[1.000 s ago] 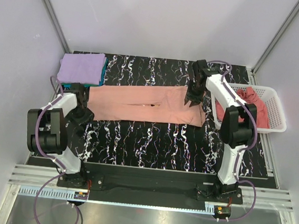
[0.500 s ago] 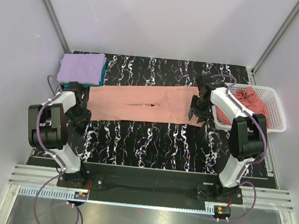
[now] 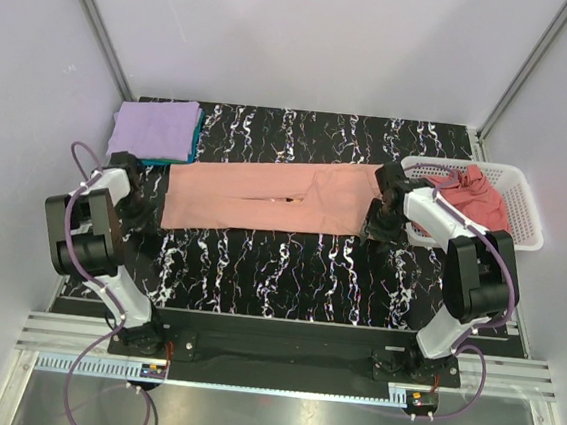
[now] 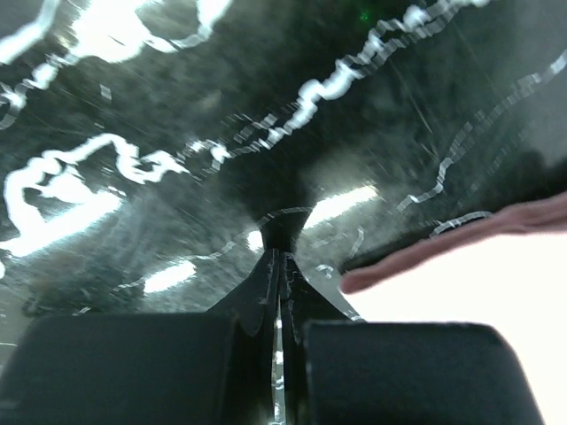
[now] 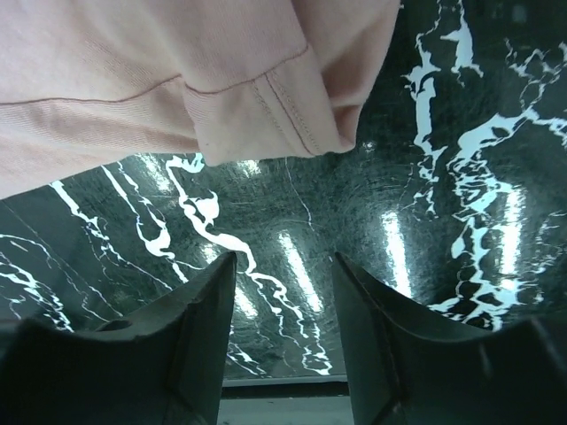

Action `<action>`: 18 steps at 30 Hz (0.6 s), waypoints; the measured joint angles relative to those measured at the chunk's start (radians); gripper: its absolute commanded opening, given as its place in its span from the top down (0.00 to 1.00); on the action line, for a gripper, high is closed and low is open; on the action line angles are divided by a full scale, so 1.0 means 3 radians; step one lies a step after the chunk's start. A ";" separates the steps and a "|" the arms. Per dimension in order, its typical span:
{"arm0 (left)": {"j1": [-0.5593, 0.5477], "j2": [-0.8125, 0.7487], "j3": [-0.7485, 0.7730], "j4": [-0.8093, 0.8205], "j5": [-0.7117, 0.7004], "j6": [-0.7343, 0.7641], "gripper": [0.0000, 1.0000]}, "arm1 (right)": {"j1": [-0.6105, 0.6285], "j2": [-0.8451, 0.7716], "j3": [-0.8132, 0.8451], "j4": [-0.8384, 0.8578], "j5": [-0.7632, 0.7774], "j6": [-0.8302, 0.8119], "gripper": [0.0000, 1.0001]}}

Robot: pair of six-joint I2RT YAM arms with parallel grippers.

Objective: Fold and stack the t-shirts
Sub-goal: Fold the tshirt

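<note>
A salmon-pink t-shirt (image 3: 265,196) lies folded into a long strip across the middle of the black marbled table (image 3: 288,268). My left gripper (image 3: 143,209) sits on the table just off the strip's left end. In the left wrist view it (image 4: 282,243) is shut on nothing, with the shirt's edge (image 4: 496,292) to its right. My right gripper (image 3: 374,229) is at the strip's near right corner. It (image 5: 283,261) stands open and empty, just short of the hemmed corner (image 5: 266,97). A folded lavender t-shirt (image 3: 154,127) rests on a teal one (image 3: 197,134) at the back left.
A white lattice basket (image 3: 527,211) stands at the right edge of the table with a rose-pink t-shirt (image 3: 471,190) bunched inside. Grey walls enclose the table on three sides.
My left gripper has shut and pulled a little left, off the shirt's left end. My right gripper has come from the strip's far right edge to its near right corner, opening wider.
</note>
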 measured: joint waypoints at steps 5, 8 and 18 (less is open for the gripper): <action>0.0136 -0.0025 -0.0014 0.0022 0.0069 0.0084 0.71 | -0.0001 -0.0032 -0.0099 0.0174 -0.0100 0.0168 0.43; 0.0175 -0.0261 -0.0235 0.0256 0.0261 0.0127 0.52 | -0.0003 -0.0034 -0.0106 0.0273 -0.0141 0.0209 0.43; 0.0173 -0.0787 -0.0832 0.0944 0.0797 0.0036 0.50 | -0.0003 -0.0053 -0.0203 0.0412 -0.0203 0.0245 0.43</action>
